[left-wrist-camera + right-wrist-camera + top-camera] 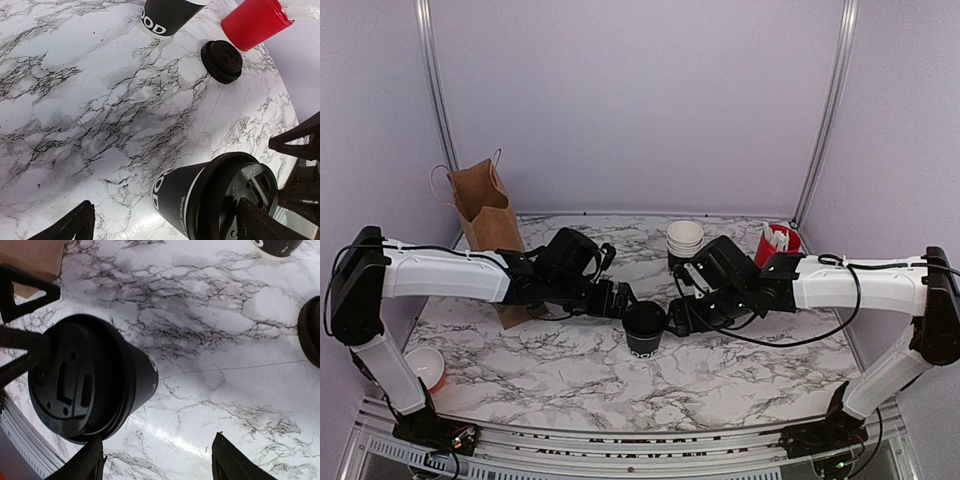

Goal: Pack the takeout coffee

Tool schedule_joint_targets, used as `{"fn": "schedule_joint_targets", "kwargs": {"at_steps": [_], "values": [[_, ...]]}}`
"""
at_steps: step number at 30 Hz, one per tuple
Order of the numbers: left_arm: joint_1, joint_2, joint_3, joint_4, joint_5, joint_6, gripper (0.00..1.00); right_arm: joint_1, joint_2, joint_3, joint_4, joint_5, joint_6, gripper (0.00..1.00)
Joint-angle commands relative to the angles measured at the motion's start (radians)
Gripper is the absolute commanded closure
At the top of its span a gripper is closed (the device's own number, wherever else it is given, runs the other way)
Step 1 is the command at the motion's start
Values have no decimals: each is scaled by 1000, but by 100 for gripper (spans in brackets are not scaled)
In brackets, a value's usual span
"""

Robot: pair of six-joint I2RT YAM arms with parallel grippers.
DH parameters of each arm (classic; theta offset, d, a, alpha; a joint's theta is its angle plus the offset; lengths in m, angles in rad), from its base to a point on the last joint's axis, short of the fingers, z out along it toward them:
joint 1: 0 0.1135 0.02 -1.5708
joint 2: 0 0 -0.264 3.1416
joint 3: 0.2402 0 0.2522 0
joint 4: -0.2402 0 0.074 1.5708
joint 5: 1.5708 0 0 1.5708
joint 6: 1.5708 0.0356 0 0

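The coffee cup [645, 327] stands upright in the middle of the surface [740, 380] with its lid on, so capping looks done. It is not yet in the paper bag [485, 215], which stands well apart at the far left. My left tool [618, 300] and right tool [682, 318] flank the cup, both released and grasping nothing. Gripping, carrying and bagging remain, I judge. The surface is grey-veined white marble, and plain lilac walls close it in.
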Motion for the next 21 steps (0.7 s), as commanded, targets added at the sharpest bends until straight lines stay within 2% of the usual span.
{"fn": "schedule_joint_targets", "kwargs": {"at_steps": [1, 7, 13, 21], "values": [[7, -4, 22, -76, -24, 33, 1, 22, -27, 40, -87, -16, 6, 29], [7, -54, 48, -85, -9, 43, 1, -16, -74, 46, -80, 61, 38, 28], [8, -121, 18, -101, -19, 30, 1, -128, -101, 4, 64, -65, 25, 28], [8, -178, -113, -104, -38, -31, 1, -146, -24, 10, 138, -139, 3, 28]]}}
